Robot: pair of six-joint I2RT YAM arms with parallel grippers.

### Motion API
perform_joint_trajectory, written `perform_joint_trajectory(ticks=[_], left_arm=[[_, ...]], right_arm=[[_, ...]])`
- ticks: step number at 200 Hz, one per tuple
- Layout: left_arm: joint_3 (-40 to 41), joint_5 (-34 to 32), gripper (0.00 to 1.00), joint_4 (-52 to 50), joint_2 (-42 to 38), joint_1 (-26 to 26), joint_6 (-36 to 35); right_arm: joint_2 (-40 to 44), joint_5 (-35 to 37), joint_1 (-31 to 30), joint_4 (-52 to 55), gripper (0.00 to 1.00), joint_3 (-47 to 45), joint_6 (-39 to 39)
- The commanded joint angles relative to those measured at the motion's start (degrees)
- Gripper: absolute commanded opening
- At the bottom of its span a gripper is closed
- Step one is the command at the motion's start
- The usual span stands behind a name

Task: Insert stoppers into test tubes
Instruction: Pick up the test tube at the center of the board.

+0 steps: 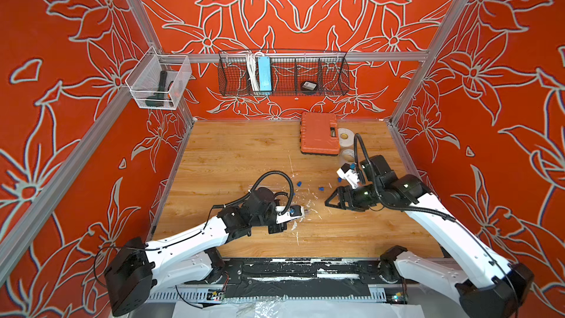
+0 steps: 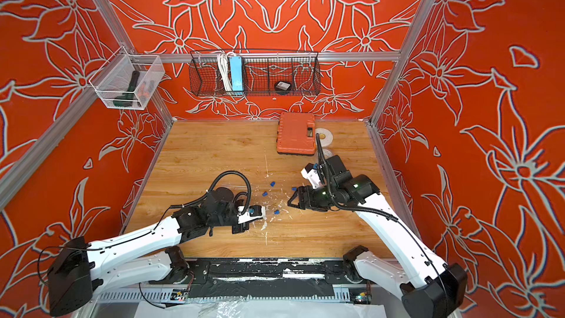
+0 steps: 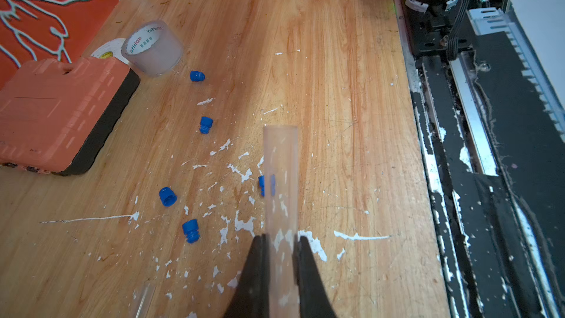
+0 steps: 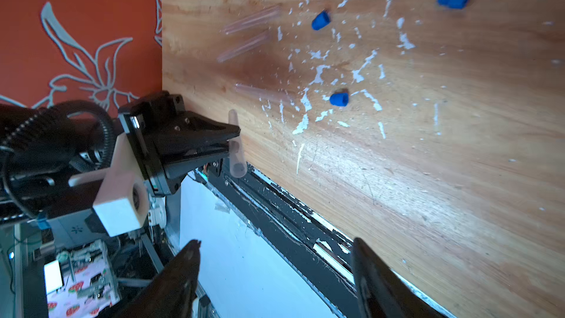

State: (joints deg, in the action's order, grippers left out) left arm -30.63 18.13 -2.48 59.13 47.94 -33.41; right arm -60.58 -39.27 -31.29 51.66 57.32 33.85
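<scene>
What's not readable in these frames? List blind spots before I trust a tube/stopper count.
Held tube: gripped end cut off by the frame edge, left wrist view, past the left gripper.
Loose tubes: blurred in the right wrist view; too thin and clear in both top views.
One stopper: partly behind the held tube, left wrist view.

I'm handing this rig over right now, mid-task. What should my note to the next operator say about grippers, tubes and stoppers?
Left gripper: shut on one test tube, whose open end is unplugged.
Right gripper: open, empty.
Four other tubes lie on the table; five blue stoppers lie loose on it.
Done: one tube in hand.
Left: no stopper inserted yet, all five tubes to plug.
</scene>
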Motion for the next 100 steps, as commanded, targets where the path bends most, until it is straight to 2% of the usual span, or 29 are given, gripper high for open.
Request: perform_joint_trajectory(ticks=[1, 36, 100], left_arm=[[-0.6, 1.5, 0.10, 2.1, 0.3, -0.3, 1.5], [-0.4, 1.7, 0.10, 2.9, 0.4, -0.3, 2.2], [-0.2, 1.2, 0.10, 4.9, 0.3, -0.3, 5.2]], right_arm=[[-2.3, -1.9, -3.0, -6.6, 0.75, -0.9, 5.6], [-6.9, -0.1, -7.4, -10.6, 0.72, -1.0, 6.7], [-13.4, -0.4, -12.4, -13.6, 0.58, -0.2, 6.7]])
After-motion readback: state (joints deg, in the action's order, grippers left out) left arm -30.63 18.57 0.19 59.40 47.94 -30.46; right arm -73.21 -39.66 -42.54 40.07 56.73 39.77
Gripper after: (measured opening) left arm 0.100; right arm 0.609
